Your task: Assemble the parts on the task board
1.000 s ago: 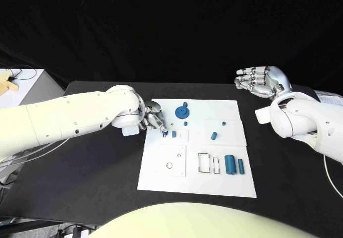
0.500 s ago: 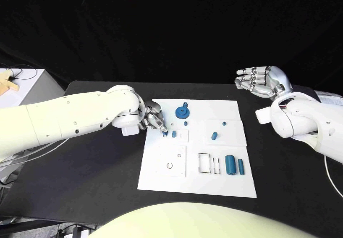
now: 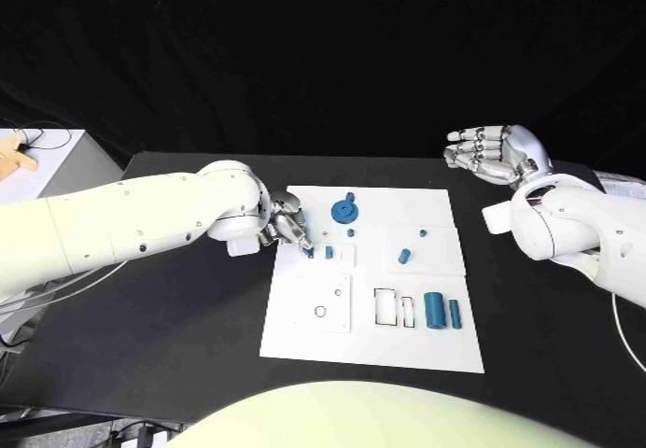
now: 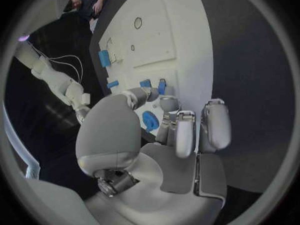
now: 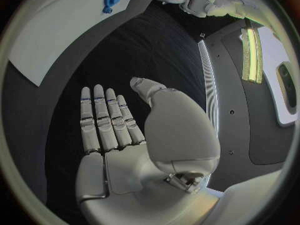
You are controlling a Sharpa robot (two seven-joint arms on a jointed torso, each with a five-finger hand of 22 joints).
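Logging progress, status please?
Left hand at task board edge, fingers on small blue part. Right hand open, off board. Nothing obstructing.

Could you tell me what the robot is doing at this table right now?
It is assembling small blue parts on the white task board. The left hand is down at the board's upper left corner, fingertips by a small blue peg there; whether it grips the peg I cannot tell. The right hand is raised off to the side, fingers apart, holding nothing. A round blue disc, a large blue cylinder and a thinner blue pin lie on the board.
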